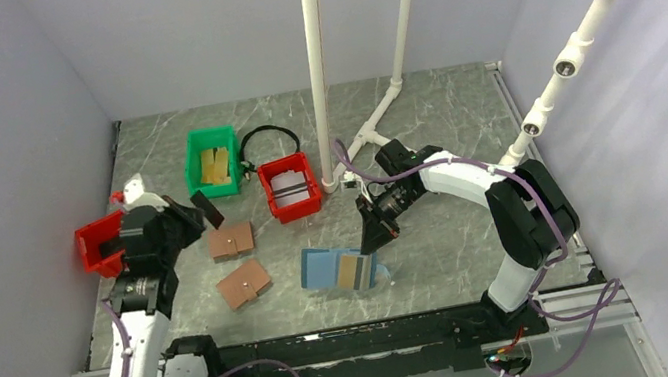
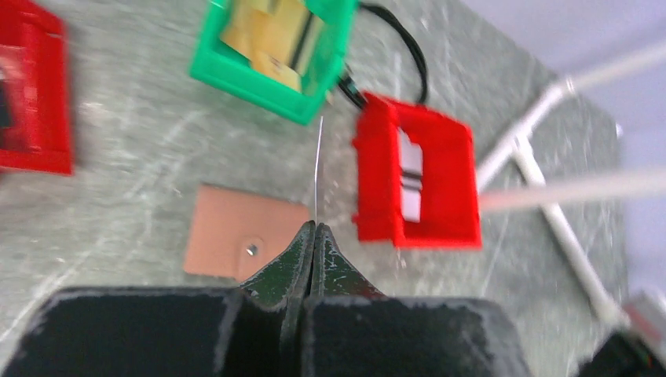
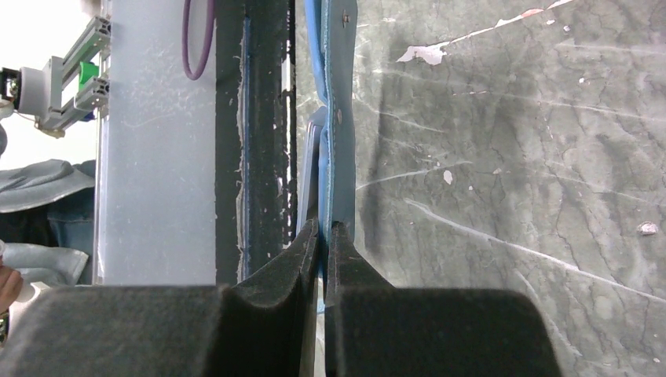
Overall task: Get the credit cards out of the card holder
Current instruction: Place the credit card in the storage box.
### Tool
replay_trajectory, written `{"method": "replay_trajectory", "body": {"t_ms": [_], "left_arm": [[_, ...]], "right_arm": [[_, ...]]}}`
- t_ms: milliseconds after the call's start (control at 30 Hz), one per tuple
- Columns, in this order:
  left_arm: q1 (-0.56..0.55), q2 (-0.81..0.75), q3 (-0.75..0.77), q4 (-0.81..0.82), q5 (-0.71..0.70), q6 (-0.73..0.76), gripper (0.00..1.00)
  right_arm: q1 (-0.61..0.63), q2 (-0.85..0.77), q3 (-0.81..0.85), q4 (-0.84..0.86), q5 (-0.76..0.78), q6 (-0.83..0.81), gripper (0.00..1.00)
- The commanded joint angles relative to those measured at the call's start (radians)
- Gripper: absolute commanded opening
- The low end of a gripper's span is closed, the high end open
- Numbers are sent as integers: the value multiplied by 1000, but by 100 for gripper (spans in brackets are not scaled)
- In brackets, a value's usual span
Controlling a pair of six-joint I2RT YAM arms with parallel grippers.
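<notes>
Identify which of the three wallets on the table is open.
The blue card holder, unfolded with a tan card showing; both brown wallets, left of it, are folded shut.

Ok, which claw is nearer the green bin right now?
Left. The left claw, pinching a card, hovers just short of the green bin. The right claw is well off to its right, clamped on the blue card holder.

Glossy plastic green bin (image 2: pixel 259 82), matt blue card holder (image 1: pixel 323 269), marble-look table (image 1: pixel 458 230).
</notes>
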Motion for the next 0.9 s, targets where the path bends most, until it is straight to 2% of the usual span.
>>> {"method": "replay_trajectory", "body": {"t_ms": [0, 100, 200, 600, 867], "left_arm": [[210, 67, 39, 101, 50, -91, 0], [350, 118, 34, 158, 92, -160, 0], [429, 154, 31, 214, 71, -218, 0], [618, 356, 125, 121, -81, -413, 0], [725, 473, 146, 165, -92, -431, 0]], "right_arm": [[-3, -21, 22, 10, -29, -6, 0], [-3, -30, 21, 11, -31, -5, 0], [-3, -31, 25, 5, -35, -9, 0], [-3, -35, 29, -4, -39, -13, 0], [-3, -30, 30, -6, -39, -14, 0]]}}
